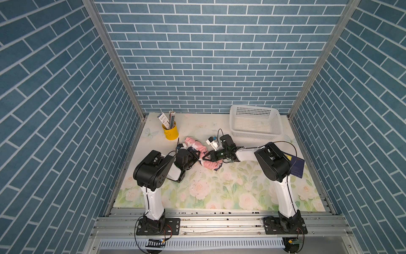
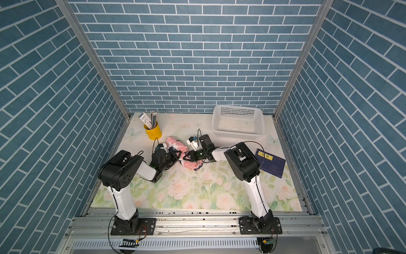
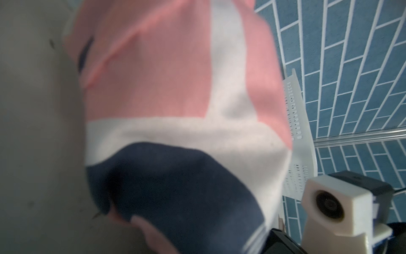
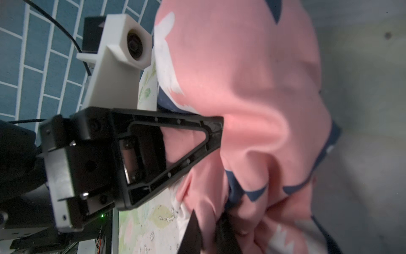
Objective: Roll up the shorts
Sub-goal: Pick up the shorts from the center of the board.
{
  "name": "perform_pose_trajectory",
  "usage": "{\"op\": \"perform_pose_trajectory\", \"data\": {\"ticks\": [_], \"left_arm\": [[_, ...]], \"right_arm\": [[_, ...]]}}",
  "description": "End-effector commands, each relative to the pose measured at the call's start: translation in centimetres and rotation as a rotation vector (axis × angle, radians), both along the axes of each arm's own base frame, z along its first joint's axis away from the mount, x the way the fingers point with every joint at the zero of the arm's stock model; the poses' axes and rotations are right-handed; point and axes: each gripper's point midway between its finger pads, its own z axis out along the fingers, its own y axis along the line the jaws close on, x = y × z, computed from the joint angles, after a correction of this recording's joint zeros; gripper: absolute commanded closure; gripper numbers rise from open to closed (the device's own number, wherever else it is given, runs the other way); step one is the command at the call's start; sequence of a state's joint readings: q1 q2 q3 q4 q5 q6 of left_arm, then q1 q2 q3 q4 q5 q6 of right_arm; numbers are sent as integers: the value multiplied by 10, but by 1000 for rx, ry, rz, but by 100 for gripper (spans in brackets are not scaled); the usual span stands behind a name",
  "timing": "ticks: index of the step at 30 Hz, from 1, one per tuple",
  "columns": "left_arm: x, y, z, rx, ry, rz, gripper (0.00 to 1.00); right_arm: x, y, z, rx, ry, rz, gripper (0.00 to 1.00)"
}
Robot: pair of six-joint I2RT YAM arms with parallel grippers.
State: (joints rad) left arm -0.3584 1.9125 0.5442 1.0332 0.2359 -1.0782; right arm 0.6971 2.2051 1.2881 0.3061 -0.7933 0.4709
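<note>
The pink shorts [image 1: 197, 146] [image 2: 178, 144] with navy-and-white sharks lie bunched in a rumpled roll mid-table, between both arms. My left gripper [image 1: 198, 155] [image 2: 179, 155] comes at them from the left. In the right wrist view it [image 4: 216, 132] is pressed into a pinched pink fold of the shorts [image 4: 252, 77], shut on the cloth. In the left wrist view the shorts [image 3: 175, 88] fill the picture and hide the jaws. From the right, my right gripper [image 1: 204, 157] [image 2: 185, 157] meets the near part of the bundle. Its dark fingers [image 4: 193, 231] have pink fabric nipped between them.
A yellow cup of pencils [image 1: 170, 130] stands at the back left. A white mesh basket [image 1: 254, 122] sits at the back right. A dark blue booklet [image 1: 296, 167] lies by the right arm's elbow. The floral table cover [image 1: 219, 189] stretches toward the front rail.
</note>
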Motion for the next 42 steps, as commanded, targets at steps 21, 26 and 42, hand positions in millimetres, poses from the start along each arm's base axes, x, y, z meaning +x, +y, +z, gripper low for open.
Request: {"op": "perform_pose_trajectory", "data": {"ticks": [21, 26, 42], "left_arm": [[-33, -11, -15, 200, 118, -235, 100], [-39, -10, -16, 199, 109, -246, 100], [-42, -16, -20, 154, 79, -265, 100]], "right_arm": [[45, -38, 11, -96, -69, -126, 40], [45, -25, -7, -38, 1, -89, 39], [-1, 4, 5, 200, 151, 50, 49]]}}
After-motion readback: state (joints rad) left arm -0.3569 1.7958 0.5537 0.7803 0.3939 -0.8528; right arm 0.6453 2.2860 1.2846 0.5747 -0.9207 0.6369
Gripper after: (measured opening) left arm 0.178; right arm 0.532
